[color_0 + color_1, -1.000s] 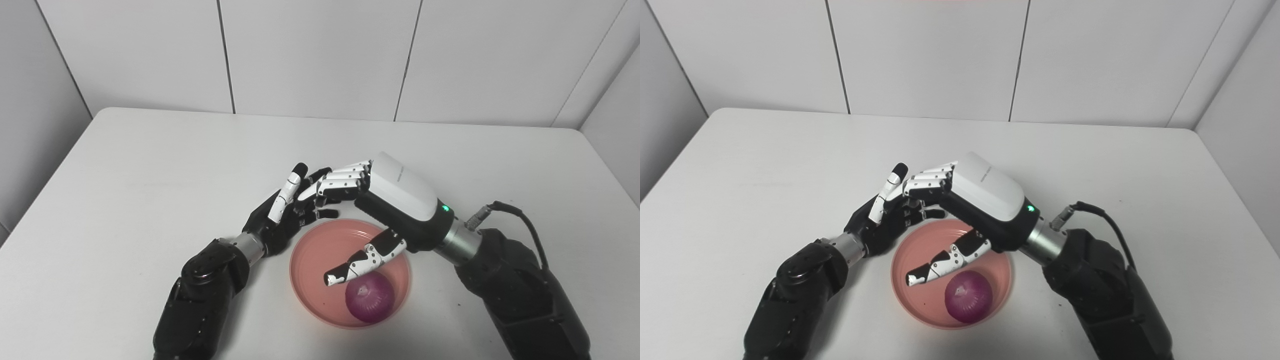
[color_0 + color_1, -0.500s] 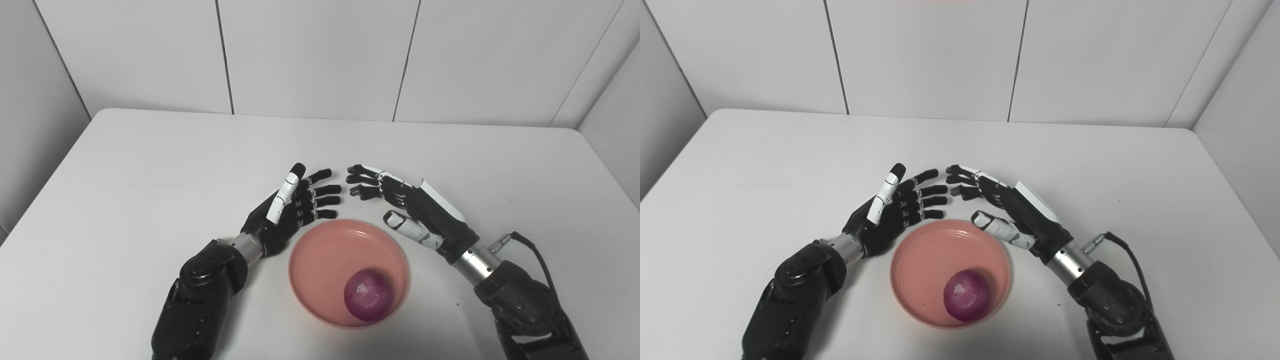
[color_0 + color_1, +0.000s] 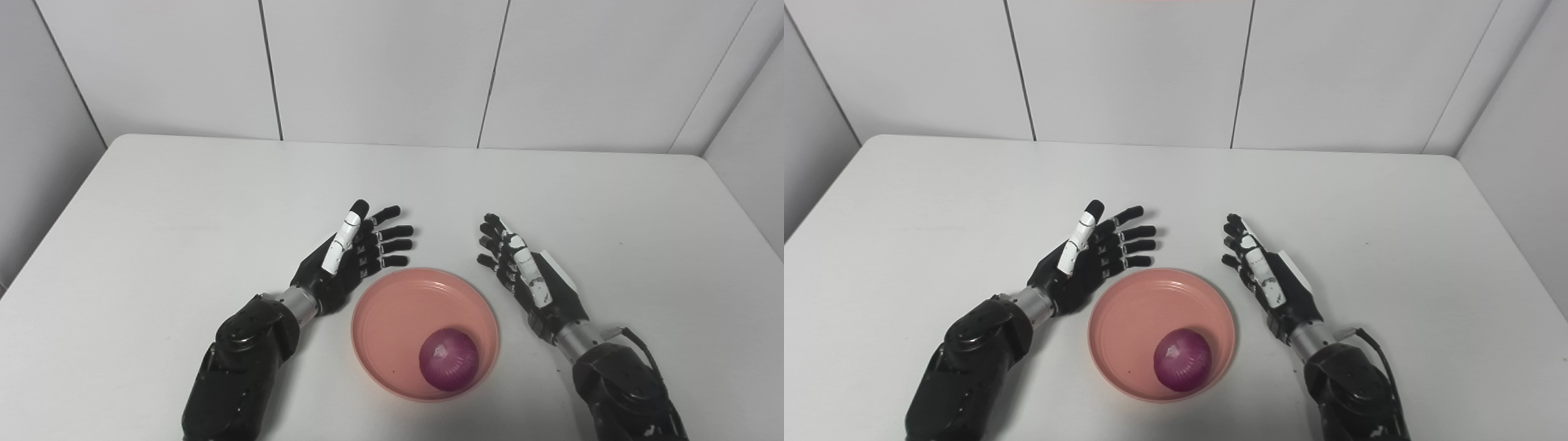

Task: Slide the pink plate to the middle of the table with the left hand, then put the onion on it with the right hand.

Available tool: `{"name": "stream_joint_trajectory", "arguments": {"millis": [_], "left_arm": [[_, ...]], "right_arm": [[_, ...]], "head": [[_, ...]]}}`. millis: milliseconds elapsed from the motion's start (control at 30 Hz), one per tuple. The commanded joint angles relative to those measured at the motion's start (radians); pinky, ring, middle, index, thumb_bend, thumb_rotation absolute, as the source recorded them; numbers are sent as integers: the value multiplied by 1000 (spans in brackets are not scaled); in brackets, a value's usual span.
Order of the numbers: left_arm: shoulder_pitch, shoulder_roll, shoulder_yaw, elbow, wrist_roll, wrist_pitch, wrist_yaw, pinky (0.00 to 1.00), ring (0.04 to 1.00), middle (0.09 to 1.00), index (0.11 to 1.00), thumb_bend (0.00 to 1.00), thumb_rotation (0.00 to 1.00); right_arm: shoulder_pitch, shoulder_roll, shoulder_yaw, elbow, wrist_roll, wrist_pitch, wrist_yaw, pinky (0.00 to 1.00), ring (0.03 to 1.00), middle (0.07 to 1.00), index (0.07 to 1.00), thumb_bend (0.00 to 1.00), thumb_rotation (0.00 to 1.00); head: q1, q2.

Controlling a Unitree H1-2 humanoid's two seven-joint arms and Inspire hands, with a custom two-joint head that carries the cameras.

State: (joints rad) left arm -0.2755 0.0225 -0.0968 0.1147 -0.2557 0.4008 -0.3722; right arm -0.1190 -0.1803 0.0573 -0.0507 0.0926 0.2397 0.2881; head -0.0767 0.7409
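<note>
On the near middle of the white matte surface point(image 3: 184, 202) sits a round, shallow pink plastic plate point(image 3: 392, 306) with faint concentric rings on its floor and a low raised rim. Inside it, toward the near right side, rests a round purple-red onion point(image 3: 448, 367) with smooth, slightly glossy skin.

Just beside the plate's far left rim lies my left hand point(image 3: 349, 260), black with white segments, fingers spread and holding nothing. Near the plate's right rim, apart from it, is my right hand point(image 3: 530, 278), of the same hard black and white make, fingers apart and empty too.

Judging from how things lie, both steps look done: the plate is near the middle and the onion is on it.

What could go wrong now, as I judge it: the onion is round and sits off-centre close to the low rim, so a knock to the light plate from either hand pulling away could roll it out onto the smooth surface. My left fingers are the likelier cause, being closest to the rim.
</note>
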Motion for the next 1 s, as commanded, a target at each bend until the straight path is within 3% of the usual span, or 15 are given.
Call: {"name": "stream_joint_trajectory", "arguments": {"millis": [0, 133, 400, 533, 967], "left_arm": [[-12, 10, 2, -21, -11, 4, -6, 774, 827, 830, 899, 735, 947], [-12, 9, 4, -22, -12, 4, -5, 775, 827, 828, 896, 732, 947], [-10, 10, 2, -26, -10, 0, -6, 773, 828, 827, 894, 736, 948], [-9, 9, 2, -28, -10, 1, -5, 773, 826, 827, 897, 735, 946], [-10, 7, 2, -30, -7, 3, -1, 774, 826, 825, 896, 740, 944]], "right_arm": [[-11, -24, 29, 34, -54, -9, -8, 1000, 1000, 990, 998, 988, 1000], [-11, -37, 56, 58, -72, -21, 0, 1000, 1000, 1000, 1000, 999, 1000], [-10, -19, 27, 79, 3, -24, 7, 1000, 992, 964, 967, 998, 1000], [-10, -24, 30, 83, 19, -39, 18, 935, 927, 905, 916, 1000, 1000], [-5, -31, 35, 80, 30, -54, 20, 914, 910, 896, 902, 1000, 1000]], "head": [[0, 0], [1, 1], [3, 2], [3, 2], [5, 2]]}}
